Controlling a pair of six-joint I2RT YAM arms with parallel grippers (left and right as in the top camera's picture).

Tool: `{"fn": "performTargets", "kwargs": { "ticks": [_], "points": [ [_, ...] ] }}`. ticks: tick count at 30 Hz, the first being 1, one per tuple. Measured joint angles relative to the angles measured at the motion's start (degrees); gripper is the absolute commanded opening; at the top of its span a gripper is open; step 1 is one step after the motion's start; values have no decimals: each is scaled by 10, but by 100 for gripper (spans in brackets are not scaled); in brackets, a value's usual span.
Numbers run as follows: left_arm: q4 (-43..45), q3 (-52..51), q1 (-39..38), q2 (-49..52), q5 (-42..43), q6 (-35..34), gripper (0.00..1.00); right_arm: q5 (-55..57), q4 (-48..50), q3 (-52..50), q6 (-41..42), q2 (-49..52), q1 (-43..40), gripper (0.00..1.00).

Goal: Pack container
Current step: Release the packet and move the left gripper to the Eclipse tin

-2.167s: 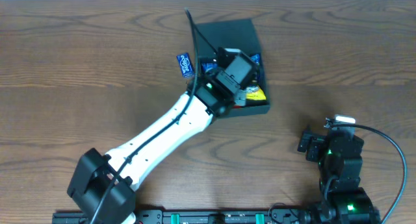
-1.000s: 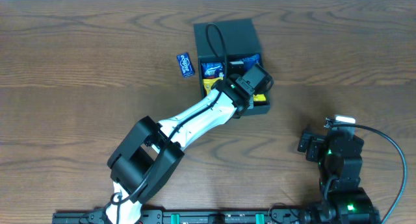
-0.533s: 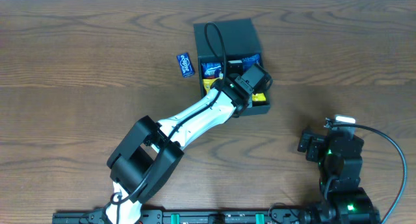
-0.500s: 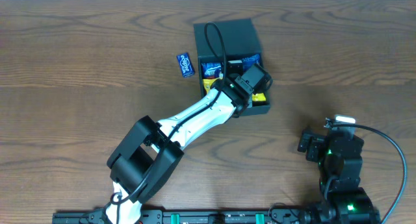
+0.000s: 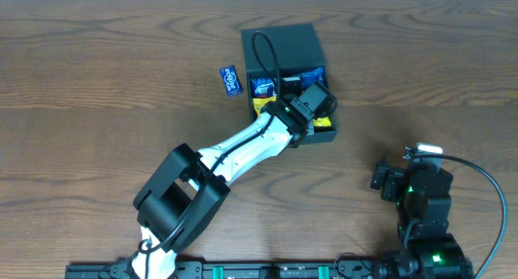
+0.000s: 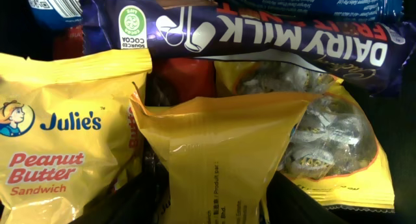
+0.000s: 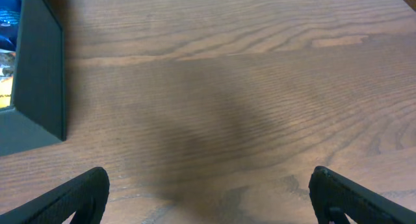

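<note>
The dark teal container [image 5: 283,43] stands open at the back centre of the table, its lid lying flat behind it. Inside are several snack packets. My left gripper [image 5: 316,103] reaches into its front middle part. In the left wrist view its jaws [image 6: 214,208] are opening around a plain yellow snack packet [image 6: 218,143], which stands among a Julie's Peanut Butter Sandwich packet [image 6: 58,133], a purple Dairy Milk bar [image 6: 260,32] and a clear-window sweets bag [image 6: 328,143]. My right gripper [image 5: 387,180] is open and empty above bare wood at the front right, and its jaws [image 7: 211,198] are far apart.
A small blue packet [image 5: 231,79] lies on the table just left of the container. The container's outer wall [image 7: 39,74] shows at the left edge of the right wrist view. The table is brown wood.
My left arm lowered the yellow packet into the container. In the last half second it barely shifted. The right arm has not moved.
</note>
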Motion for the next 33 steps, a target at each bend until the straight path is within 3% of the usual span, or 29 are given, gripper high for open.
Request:
{"fn": "performTargets", "kwargs": {
  "ticks": [8,20,33],
  "points": [
    [-1,-1,0,-10,-1,1,56,0,0,0,0,0,0,99],
    [-42,-2,12,-136,-37,63,55,0,0,0,0,0,0,99],
    [-79,-2,234,-151,16,63,49,0,0,0,0,0,0,99]
  ]
}}
